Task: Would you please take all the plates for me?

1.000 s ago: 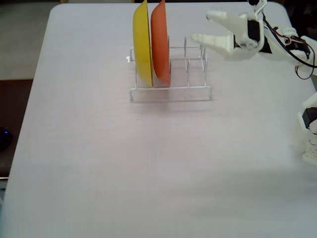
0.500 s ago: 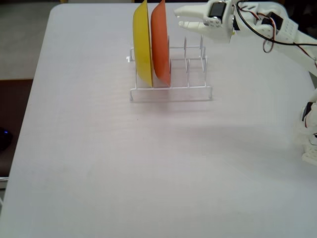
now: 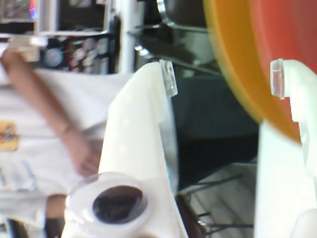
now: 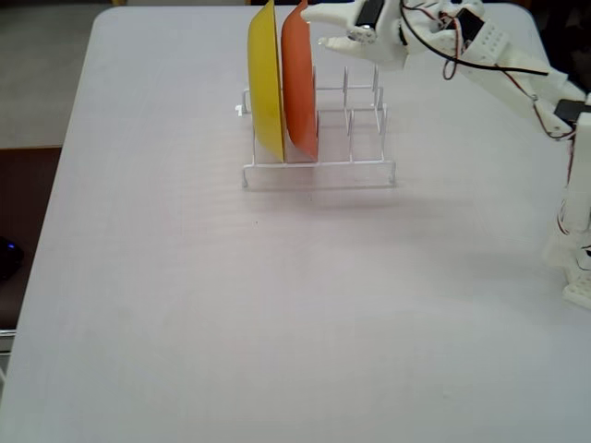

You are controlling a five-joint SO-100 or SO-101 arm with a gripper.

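Tool [image 4: 319, 28] open beside the orange plate's [image 4: 297, 83] top rim, I see; yellow plate [image 4: 265, 83] upright in rack [image 4: 319, 171] on desk [image 4: 277, 305].

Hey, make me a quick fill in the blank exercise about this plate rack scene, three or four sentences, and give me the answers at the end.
1. The white wire rack holds ____ plates standing on edge.
2. In the fixed view, the plate nearest the gripper is the ____ plate.
3. The yellow plate stands to the ____ of that plate in the fixed view.
4. The gripper's jaws are ____, with nothing held between them.

Missing words: two; orange; left; open
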